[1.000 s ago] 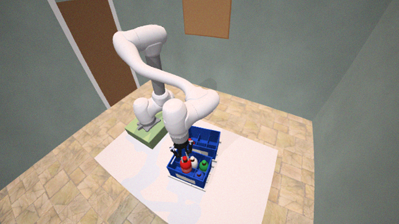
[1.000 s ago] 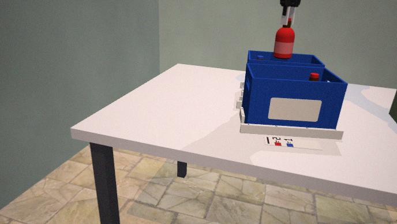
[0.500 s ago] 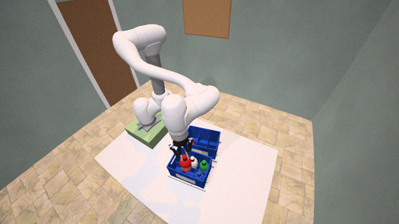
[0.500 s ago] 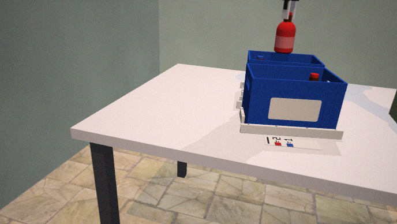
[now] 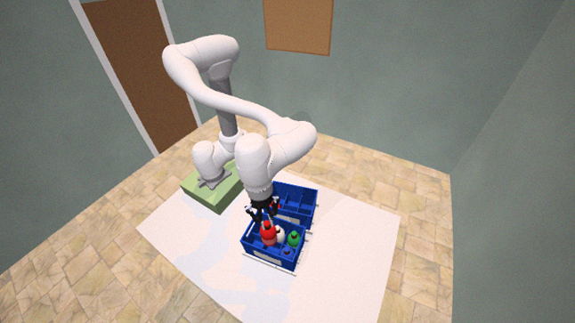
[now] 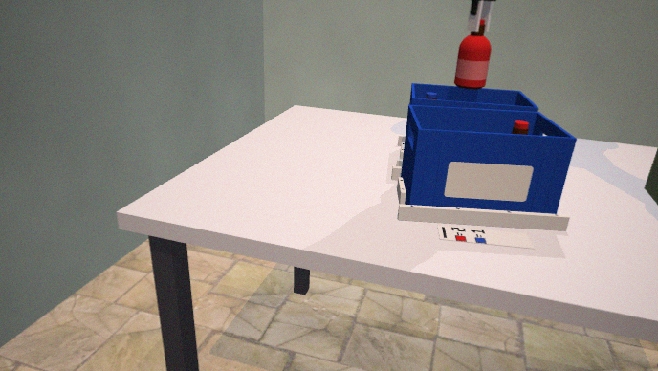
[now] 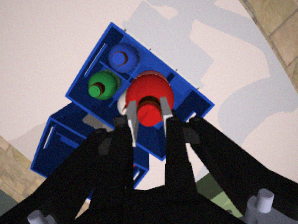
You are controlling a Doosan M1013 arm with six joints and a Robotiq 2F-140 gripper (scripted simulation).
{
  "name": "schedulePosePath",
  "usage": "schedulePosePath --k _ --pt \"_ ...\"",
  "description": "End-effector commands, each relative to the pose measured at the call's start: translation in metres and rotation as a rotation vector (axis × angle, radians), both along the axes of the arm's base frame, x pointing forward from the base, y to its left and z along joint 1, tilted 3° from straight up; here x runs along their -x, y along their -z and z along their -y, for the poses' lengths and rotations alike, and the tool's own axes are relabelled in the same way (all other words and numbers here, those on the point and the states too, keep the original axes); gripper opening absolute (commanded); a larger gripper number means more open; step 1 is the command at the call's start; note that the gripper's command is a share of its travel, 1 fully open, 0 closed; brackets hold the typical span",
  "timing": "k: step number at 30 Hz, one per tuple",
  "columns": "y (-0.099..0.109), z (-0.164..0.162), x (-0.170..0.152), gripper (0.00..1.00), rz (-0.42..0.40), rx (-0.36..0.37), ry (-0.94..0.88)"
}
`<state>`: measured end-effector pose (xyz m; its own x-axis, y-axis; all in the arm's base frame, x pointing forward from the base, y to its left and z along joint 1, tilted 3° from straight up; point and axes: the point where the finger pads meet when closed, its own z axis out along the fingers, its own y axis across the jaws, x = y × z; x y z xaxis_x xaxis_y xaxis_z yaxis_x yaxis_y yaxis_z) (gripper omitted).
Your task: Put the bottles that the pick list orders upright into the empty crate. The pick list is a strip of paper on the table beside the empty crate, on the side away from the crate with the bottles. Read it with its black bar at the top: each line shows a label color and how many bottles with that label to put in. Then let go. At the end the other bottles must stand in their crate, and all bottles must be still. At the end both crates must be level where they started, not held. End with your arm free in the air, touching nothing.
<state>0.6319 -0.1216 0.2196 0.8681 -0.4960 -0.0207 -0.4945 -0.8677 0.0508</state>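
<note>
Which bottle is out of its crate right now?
The red bottle, hanging upright from the pincer by its neck, clear above the rim; the others sit down inside crates.

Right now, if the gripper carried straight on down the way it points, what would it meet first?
The gripper points straight down, shut on the red bottle's neck. Below the bottle's base is apparently the far blue crate, probably an open compartment; depth is unclear.
</note>
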Motion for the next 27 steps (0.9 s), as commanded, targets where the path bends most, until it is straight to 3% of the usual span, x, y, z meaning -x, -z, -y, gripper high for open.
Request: schedulePosePath --k 1,27 --pt "0.0 -0.005 0.001 0.0 0.0 0.0 0.0" --pt "0.001 -0.048 0.012 0.0 0.0 0.0 0.0"
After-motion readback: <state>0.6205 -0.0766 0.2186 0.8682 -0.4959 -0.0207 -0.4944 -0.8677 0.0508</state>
